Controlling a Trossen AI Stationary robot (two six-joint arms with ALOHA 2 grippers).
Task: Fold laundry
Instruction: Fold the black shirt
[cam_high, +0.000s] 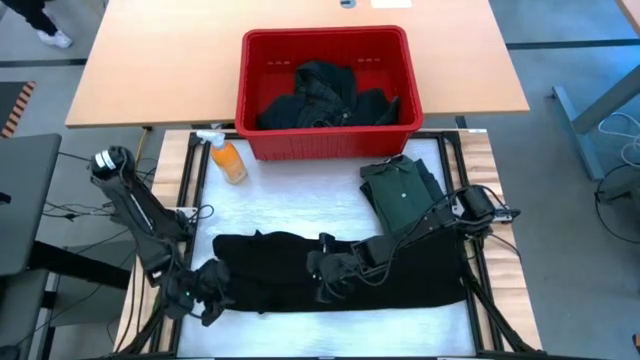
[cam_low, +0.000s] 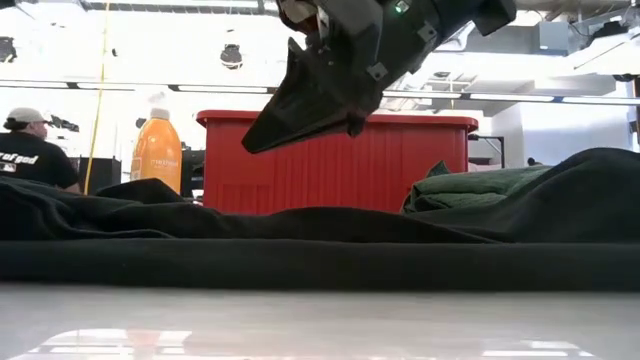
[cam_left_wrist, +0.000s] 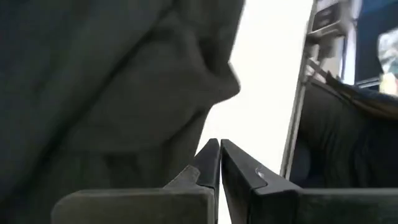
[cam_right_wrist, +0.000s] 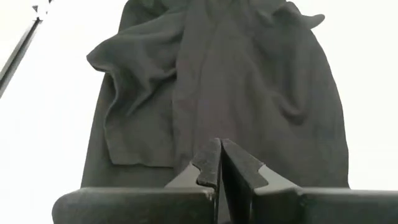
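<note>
The black garment (cam_high: 340, 270) lies spread across the near half of the white surface (cam_high: 290, 205), with a folded green shirt (cam_high: 400, 185) just beyond its right end and more dark laundry (cam_high: 320, 95) heaped in the red basket (cam_high: 325, 135) at the far side. Your left end effector (cam_high: 205, 290) sits at the garment's left end, fingers pressed together; no cloth is pinched between them. Your right end effector (cam_high: 330, 272) hovers over the middle, fingers near together and holding nothing visible. To fold well, you probably want both grips at matching edges, lifting evenly so the cloth does not bunch. The right wrist view shows wrinkles and a turned-back flap (cam_right_wrist: 134, 99) on the garment that the high view flattens into 1 dark mass. The low view alone shows that the right end effector (cam_low: 255, 145) clears the cloth, plus an orange bottle (cam_low: 158, 150) beside the basket and a person (cam_low: 35, 150) beyond.
</note>
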